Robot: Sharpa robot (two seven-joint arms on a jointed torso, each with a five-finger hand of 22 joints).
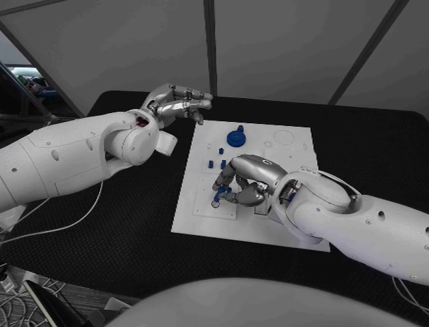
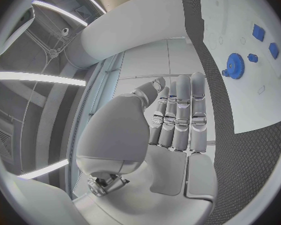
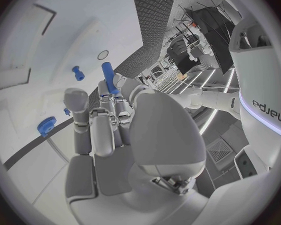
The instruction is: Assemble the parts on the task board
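Note:
The white task board (image 1: 200, 221) lies mid-table. My right hand (image 1: 240, 188) hovers over its near-left part and pinches a blue peg (image 1: 219, 195) between thumb and fingertips; the peg (image 3: 107, 76) sticks out past the fingers (image 3: 104, 105). A blue gear (image 1: 236, 137) stands on the board's far part, with small blue pieces (image 1: 216, 163) just nearer than it. The right wrist view also has the gear (image 3: 45, 126) and a small blue piece (image 3: 78, 73). My left hand (image 1: 180, 103) is raised beyond the board's far-left corner, away from it, palm (image 2: 172, 150) empty. Gear (image 2: 234, 66) and pieces (image 2: 258, 33) lie off to its side.
The black table (image 1: 372, 150) spreads wide to the right of the board. Round recesses (image 1: 283, 137) mark the board's far-right part, and a rectangular recess (image 3: 12, 78) sits elsewhere on it. A white cable (image 1: 67, 225) trails off the table's left side.

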